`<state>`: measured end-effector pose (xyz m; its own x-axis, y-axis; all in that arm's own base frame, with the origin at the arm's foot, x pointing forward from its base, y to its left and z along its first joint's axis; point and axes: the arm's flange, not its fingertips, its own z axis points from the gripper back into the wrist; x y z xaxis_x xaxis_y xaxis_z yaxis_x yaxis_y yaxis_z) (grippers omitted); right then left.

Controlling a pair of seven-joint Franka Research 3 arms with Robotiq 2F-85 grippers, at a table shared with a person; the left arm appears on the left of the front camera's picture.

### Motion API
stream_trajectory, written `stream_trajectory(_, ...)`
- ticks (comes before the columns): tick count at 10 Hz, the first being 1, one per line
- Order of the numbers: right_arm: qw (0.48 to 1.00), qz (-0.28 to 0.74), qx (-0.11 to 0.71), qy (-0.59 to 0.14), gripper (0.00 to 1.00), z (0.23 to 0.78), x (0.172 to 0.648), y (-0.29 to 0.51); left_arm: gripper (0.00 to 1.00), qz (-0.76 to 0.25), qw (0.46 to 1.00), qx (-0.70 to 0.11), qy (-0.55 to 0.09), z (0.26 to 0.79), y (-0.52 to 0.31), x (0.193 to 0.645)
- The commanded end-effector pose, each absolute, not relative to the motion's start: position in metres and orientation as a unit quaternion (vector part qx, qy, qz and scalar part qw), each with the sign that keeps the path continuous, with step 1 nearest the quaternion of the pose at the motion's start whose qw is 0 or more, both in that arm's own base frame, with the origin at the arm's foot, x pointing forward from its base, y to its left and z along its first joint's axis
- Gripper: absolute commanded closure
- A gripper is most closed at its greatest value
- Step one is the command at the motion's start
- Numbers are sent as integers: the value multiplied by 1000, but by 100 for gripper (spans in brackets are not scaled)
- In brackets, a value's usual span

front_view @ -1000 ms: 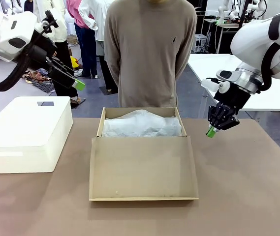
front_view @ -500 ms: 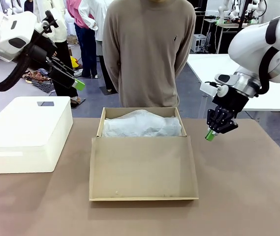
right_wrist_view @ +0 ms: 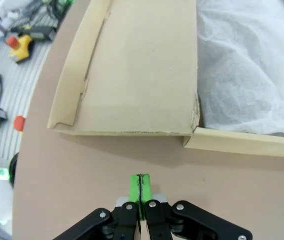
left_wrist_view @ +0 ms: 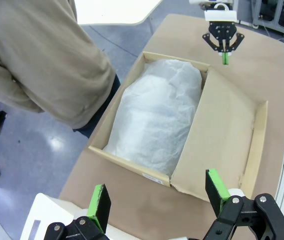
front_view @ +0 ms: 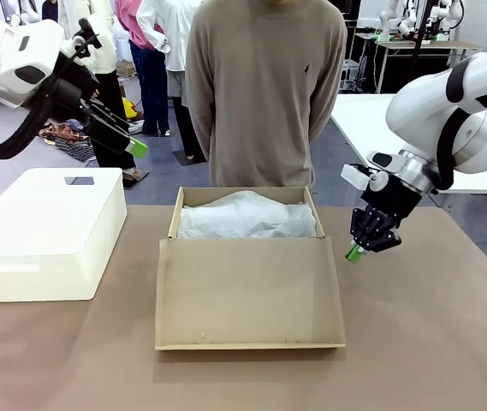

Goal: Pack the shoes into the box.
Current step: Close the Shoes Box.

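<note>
Hovering pinched shut & empty, R tool (front_view: 353, 251) is sitting w/ tan cardboard shoebox (front_view: 175, 216) just to its left, prob. to work the lid (front_view: 247, 291). L tool (left_wrist_view: 157, 196), spread wide, is hanging high above white bin. Black shoes poss. under white tissue (front_view: 247, 218), can't tell.

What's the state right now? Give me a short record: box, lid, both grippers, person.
box: open on the table, white tissue paper heaped inside
lid: folded out toward the robot's side
left gripper: fingers open, empty, raised above the white bin
right gripper: fingers shut, empty, low beside the box's right wall
person: standing behind the box
</note>
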<state>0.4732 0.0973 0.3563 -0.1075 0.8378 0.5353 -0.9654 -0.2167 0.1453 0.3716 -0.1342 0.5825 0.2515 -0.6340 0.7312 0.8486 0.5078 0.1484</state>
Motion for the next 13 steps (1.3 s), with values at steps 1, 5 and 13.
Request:
stream_trajectory(1, 604, 734, 267, -159, 100, 341, 468, 98, 0, -481, 772, -150, -387, 581, -133, 373)
stream_trajectory(5, 609, 727, 269, -166, 100, 319, 466, 99, 0, -481, 772, -150, -387, 581, -133, 373)
stream_trajectory(13, 582, 721, 319, -199, 100, 285, 471, 100, 0, -481, 772, -150, -387, 581, -133, 373)
